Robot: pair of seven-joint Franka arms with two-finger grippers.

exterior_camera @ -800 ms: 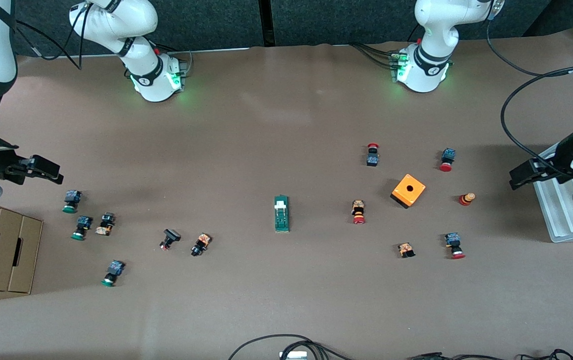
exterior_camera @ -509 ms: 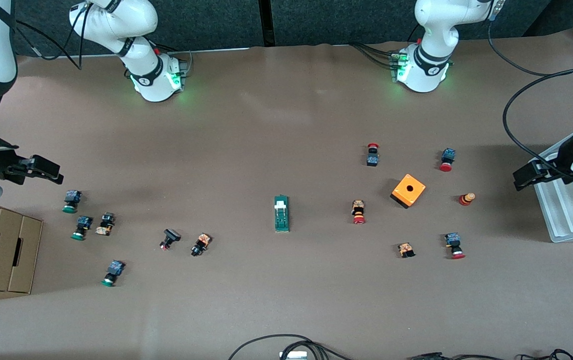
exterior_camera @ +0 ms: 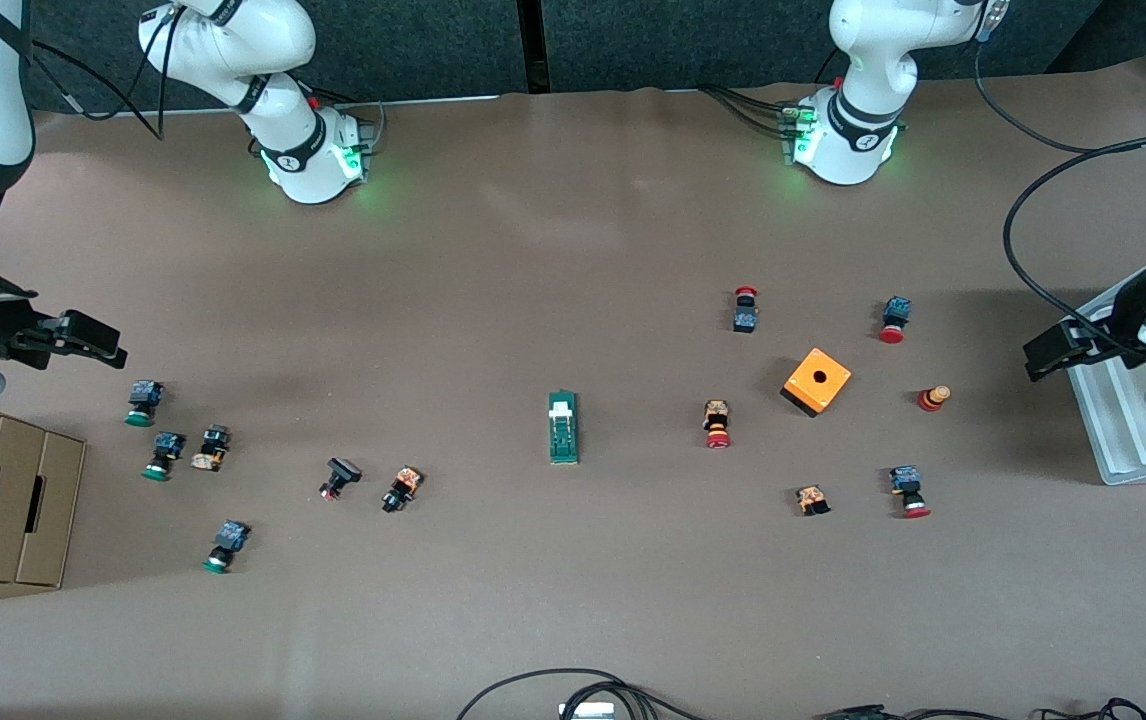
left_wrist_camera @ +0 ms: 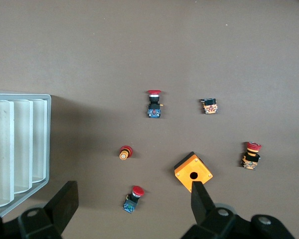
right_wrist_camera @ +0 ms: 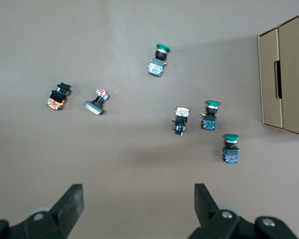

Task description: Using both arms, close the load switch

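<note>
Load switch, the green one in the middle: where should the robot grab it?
Probably across the load switch's two long sides, coming straight down. It lies flat and alone, narrow across, so open fingers should span it. Grip the green body, leaving the white lever free at the end farther from the front camera.

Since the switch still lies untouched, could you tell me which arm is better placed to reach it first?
Neither, clearly. The load switch lies mid-table; the right claw and left claw both hang open at the table's ends. The right's path looks less cluttered.
</note>
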